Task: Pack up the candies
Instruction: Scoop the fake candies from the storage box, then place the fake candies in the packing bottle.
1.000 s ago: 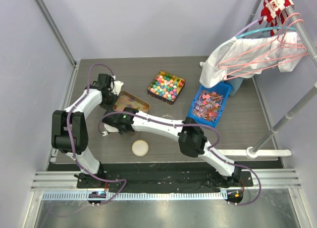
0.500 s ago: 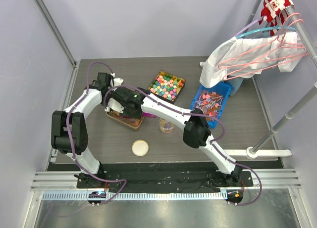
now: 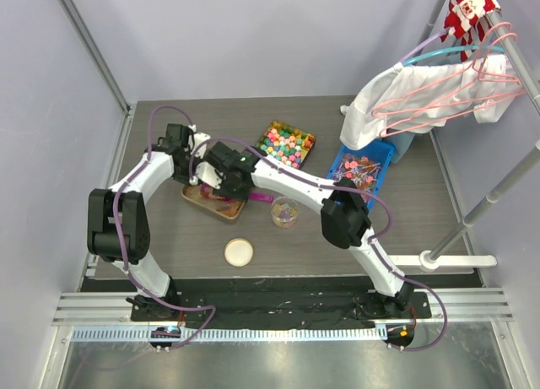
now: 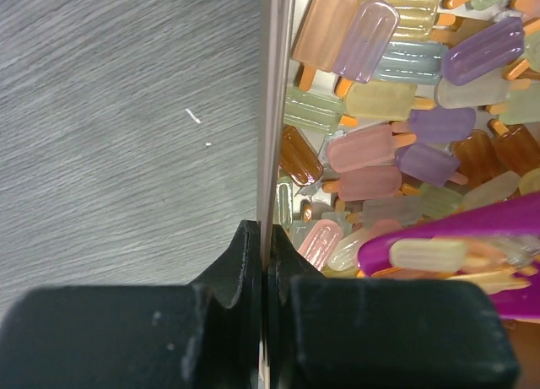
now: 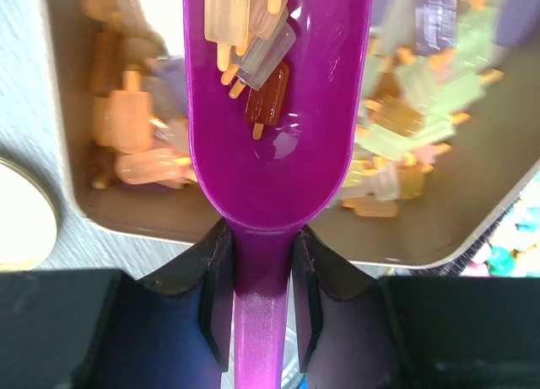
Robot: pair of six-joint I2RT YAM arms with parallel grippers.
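Note:
The candies (image 4: 380,144) are small popsicle-shaped gummies in orange, pink, purple, yellow and pale tones, piled in a metal tray (image 3: 196,199). My left gripper (image 4: 268,245) is shut on the tray's rim (image 4: 274,110), at the tray's left end in the top view (image 3: 192,176). My right gripper (image 5: 261,262) is shut on the handle of a purple scoop (image 5: 270,136). The scoop is over the tray (image 5: 253,233) and holds several candies (image 5: 253,35). The right gripper (image 3: 221,185) hovers over the tray's right edge. The scoop also shows in the left wrist view (image 4: 472,233).
A clear cup (image 3: 284,212) with a few candies stands right of the tray. A round lid (image 3: 239,252) lies in front. A box of coloured sweets (image 3: 283,147) and a blue bin (image 3: 359,176) sit behind. Clothes on hangers (image 3: 430,94) hang at the right.
My right gripper has turned with the scoop over the tray, and the cup has come into view. The left gripper has stayed on the rim.

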